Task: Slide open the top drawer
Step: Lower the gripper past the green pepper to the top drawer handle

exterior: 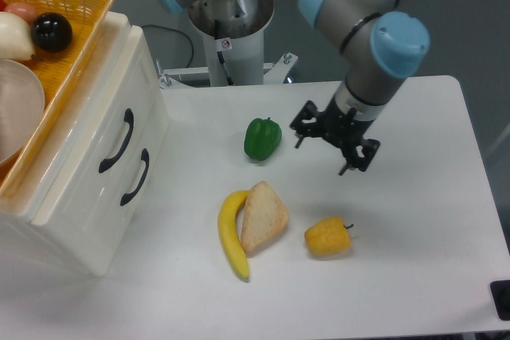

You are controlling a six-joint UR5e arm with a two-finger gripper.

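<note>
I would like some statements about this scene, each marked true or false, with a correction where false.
1. The top drawer is closed. True.
2. The gripper holds the drawer's black handle. False: it is open, empty, above the table, right of the green pepper.
3. The banana touches the bread slice. True.
4. The yellow pepper sits inside the basket. False: it lies on the table.

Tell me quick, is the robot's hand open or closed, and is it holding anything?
Hand: open, holding nothing, up over the table right of the green pepper.
</note>
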